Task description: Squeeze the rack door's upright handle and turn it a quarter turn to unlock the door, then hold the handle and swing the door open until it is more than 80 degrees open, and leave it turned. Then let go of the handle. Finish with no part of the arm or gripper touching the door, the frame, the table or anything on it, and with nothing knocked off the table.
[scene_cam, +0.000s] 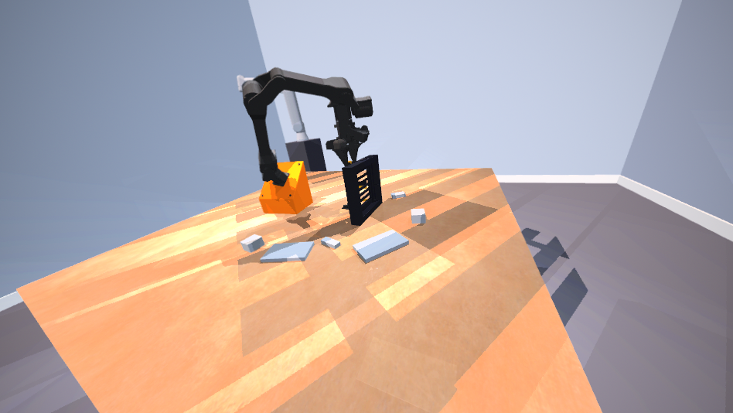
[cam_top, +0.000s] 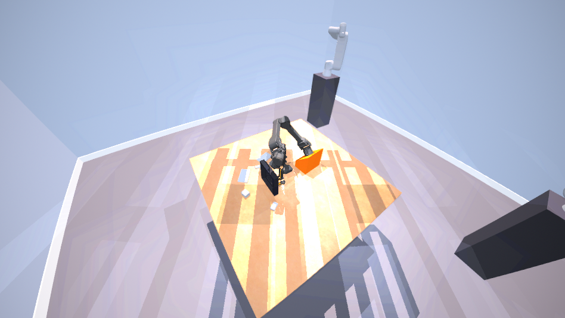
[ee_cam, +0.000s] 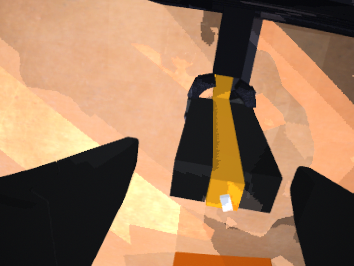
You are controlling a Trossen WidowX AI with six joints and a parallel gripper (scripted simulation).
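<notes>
The black rack frame [cam_top: 271,176] [scene_cam: 353,199] [ee_cam: 305,14] stands upright on the table. Its slatted door [scene_cam: 363,192] looks shut within the frame, though the exterior camera sees it only from behind. The upright black handle with a yellow stripe [ee_cam: 225,145] stands out from the door on the arm-base side. My gripper [scene_cam: 349,159] [ee_cam: 216,164] points down over the handle and is open. In the wrist view the handle's top lies between the two fingers, nearer the right one, with gaps on both sides. How far down the fingers reach is hard to tell.
The orange arm base [cam_top: 309,162] [scene_cam: 287,197] stands on the handle side. Behind the frame lie pale plates [scene_cam: 380,247] [cam_top: 243,175] and a small block [scene_cam: 330,242]. A cube [scene_cam: 417,215] [cam_top: 245,193] and another block [scene_cam: 398,195] [cam_top: 273,206] lie near the frame's far end.
</notes>
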